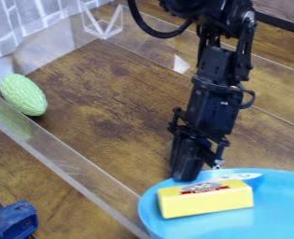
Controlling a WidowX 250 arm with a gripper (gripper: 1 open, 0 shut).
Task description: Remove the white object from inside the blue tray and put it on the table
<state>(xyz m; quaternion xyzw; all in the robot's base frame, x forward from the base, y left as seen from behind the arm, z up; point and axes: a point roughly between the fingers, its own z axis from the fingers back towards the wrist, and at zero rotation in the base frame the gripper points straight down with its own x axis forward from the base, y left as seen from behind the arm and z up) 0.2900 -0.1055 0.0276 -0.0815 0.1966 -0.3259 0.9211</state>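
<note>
The blue tray (280,219) fills the bottom right corner. A thin white object (240,175) lies at the tray's far rim. A yellow block (205,199) with a label lies in the tray, in front of the white object. My black gripper (191,170) points steeply down at the tray's far left rim. Its fingers are together, with the tips right at the white object's left end. The fingers hide whether that end is pinched between them.
A green ribbed ball-like object (22,94) rests at the left beside a clear plastic wall (62,159) along the wooden table (112,103). A blue thing (9,224) shows at the bottom left corner. More clear panels stand at the back.
</note>
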